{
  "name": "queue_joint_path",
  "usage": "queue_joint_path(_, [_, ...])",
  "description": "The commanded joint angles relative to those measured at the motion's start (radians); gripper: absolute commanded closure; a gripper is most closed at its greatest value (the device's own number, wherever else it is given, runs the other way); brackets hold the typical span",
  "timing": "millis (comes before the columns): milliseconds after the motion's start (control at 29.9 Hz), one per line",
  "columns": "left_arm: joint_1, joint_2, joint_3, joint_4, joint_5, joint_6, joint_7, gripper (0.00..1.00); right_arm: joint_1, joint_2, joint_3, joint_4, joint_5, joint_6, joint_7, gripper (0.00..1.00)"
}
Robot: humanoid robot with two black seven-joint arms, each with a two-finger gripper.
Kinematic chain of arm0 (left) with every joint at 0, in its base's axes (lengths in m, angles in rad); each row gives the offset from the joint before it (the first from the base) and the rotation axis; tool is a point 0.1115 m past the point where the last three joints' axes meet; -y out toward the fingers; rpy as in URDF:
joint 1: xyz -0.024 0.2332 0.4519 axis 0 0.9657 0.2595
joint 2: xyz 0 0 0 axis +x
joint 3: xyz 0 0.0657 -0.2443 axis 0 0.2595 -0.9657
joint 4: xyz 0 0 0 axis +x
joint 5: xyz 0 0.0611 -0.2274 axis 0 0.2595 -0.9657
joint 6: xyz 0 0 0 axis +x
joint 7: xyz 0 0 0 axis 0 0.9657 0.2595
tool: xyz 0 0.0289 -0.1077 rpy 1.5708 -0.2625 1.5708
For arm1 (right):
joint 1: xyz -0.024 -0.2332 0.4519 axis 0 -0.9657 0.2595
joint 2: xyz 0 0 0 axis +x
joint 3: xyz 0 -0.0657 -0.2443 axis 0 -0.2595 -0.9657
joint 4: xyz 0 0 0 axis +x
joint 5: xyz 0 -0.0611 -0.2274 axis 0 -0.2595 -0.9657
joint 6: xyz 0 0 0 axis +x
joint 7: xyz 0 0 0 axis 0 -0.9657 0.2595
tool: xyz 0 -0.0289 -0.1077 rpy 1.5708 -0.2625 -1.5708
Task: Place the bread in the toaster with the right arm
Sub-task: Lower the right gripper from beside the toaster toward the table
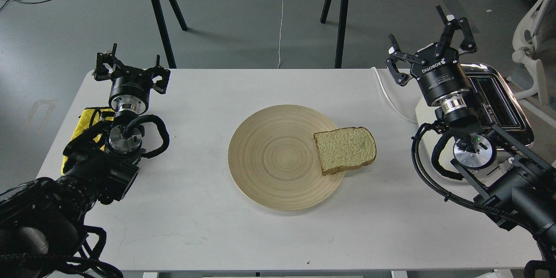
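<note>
Head view: bread (345, 150) lies well left of open right hand (428, 41).

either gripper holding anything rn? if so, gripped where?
Nothing is held. Right gripper and left gripper are both open and empty. The bread lies untouched on the plate's right edge.

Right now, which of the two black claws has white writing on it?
The right gripper, above the toaster, carries white ROBOTIQ lettering on its body. The left gripper, across the table, shows no lettering.
</note>
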Motion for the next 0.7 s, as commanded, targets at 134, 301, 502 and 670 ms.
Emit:
queue_joint_path(134, [0.000,0.000,0.000,0.002,0.001,0.000,0.000,0.00,0.000,0.000,-0.010,-0.010,0.016,0.024,-0.011,0.00])
queue_joint_path(301, [0.000,0.000,0.000,0.002,0.001,0.000,-0.002,0.00,0.003,-0.037,-0.025,-0.001,-0.070,-0.086,-0.010,0.00])
queue_joint_path(502, [0.000,0.000,0.000,0.002,0.001,0.000,0.000,0.00,0.001,-0.132,-0.057,0.047,-0.358,-0.340,-0.010,0.00])
queue_joint_path(670, [0.002,0.000,0.000,0.002,0.001,0.000,0.000,0.00,0.004,-0.149,-0.129,0.090,-0.520,-0.488,-0.016,0.00])
